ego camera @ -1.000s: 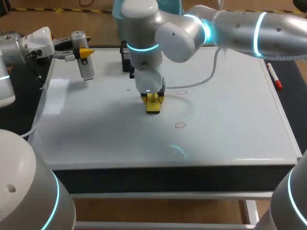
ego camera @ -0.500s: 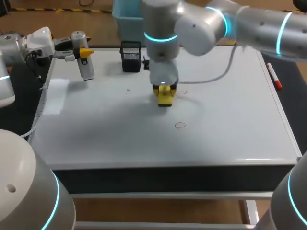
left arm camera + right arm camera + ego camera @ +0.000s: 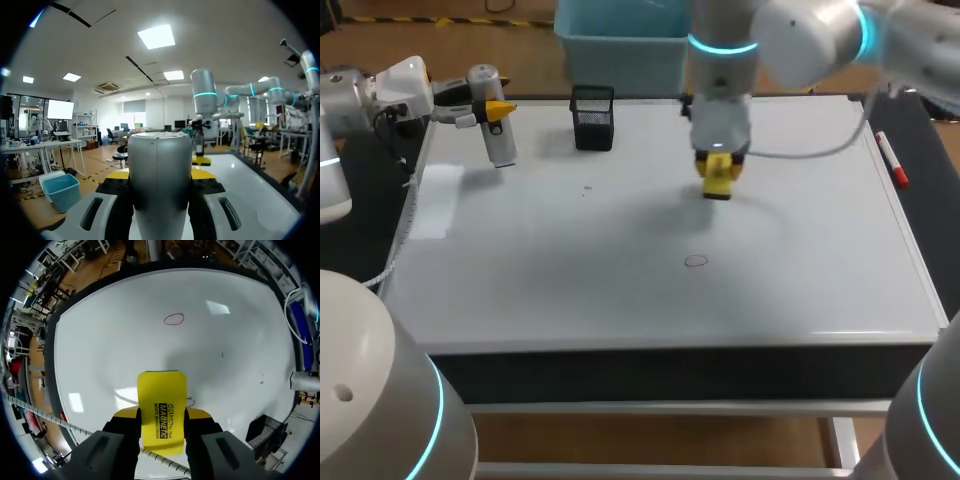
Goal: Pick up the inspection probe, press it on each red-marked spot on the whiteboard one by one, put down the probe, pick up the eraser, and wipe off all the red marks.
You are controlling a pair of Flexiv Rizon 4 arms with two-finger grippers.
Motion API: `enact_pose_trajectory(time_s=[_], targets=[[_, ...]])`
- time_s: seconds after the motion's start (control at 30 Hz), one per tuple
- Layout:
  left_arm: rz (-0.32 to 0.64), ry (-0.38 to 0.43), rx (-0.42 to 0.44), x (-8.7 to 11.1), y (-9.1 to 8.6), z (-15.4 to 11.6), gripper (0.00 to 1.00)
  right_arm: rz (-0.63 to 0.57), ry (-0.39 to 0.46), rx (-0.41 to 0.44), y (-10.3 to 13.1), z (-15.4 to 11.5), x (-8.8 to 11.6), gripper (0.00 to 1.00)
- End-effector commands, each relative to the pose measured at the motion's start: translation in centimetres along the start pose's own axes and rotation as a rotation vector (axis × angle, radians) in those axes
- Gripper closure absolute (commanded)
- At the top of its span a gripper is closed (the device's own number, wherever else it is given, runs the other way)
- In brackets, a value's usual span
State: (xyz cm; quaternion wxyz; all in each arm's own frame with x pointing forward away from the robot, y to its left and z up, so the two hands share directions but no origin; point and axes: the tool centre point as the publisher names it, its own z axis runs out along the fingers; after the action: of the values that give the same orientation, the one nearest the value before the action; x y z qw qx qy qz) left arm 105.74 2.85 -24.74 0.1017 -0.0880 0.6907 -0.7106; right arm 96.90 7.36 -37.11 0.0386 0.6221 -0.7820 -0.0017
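Note:
My right gripper (image 3: 719,176) is shut on the yellow eraser (image 3: 720,183), which is held above the whiteboard (image 3: 800,260) at the back middle. In the right wrist view the eraser (image 3: 161,410) sits between the fingers of that gripper (image 3: 161,421), with a tiny red trace (image 3: 189,401) beside it and a red ring mark (image 3: 173,319) farther ahead. The same red ring (image 3: 695,261) lies toward the board's front. At the back left corner my left gripper (image 3: 492,110) is shut on the grey cylindrical probe (image 3: 500,135). The probe (image 3: 160,185) fills the left wrist view.
A black mesh holder (image 3: 593,117) stands at the back of the board, also seen in the right wrist view (image 3: 265,432). A red marker pen (image 3: 890,158) lies along the right edge. A white sheet (image 3: 435,200) lies at the left edge.
My right arm has carried the eraser from the board's middle toward the back right, over the red mark there, which no longer shows in the head view. The left arm has kept still.

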Motion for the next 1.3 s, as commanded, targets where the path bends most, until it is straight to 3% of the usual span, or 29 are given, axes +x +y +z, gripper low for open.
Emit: enact_pose_trajectory(time_s=[0.03,0.2,0.63,0.77,1.3], targets=[[0.000,0.001,0.001,-0.1,-0.1,0.0,1.00,0.020,-0.003,-0.022,-1.6,-0.2,3.6,1.00],[0.000,0.001,0.001,-0.1,-0.1,0.0,1.00,0.058,0.059,-0.021,-2.8,-0.1,5.4,1.00],[0.000,0.001,0.001,-0.1,-0.1,0.0,1.00,0.058,0.059,-0.021,-2.8,-0.1,5.4,1.00],[0.000,0.001,0.001,-0.1,-0.1,0.0,1.00,0.058,0.007,-0.060,-2.1,0.7,4.7,1.00],[0.000,0.001,0.001,-0.1,-0.1,0.0,1.00,0.331,0.010,-0.035,-9.3,0.4,11.3,1.00]])
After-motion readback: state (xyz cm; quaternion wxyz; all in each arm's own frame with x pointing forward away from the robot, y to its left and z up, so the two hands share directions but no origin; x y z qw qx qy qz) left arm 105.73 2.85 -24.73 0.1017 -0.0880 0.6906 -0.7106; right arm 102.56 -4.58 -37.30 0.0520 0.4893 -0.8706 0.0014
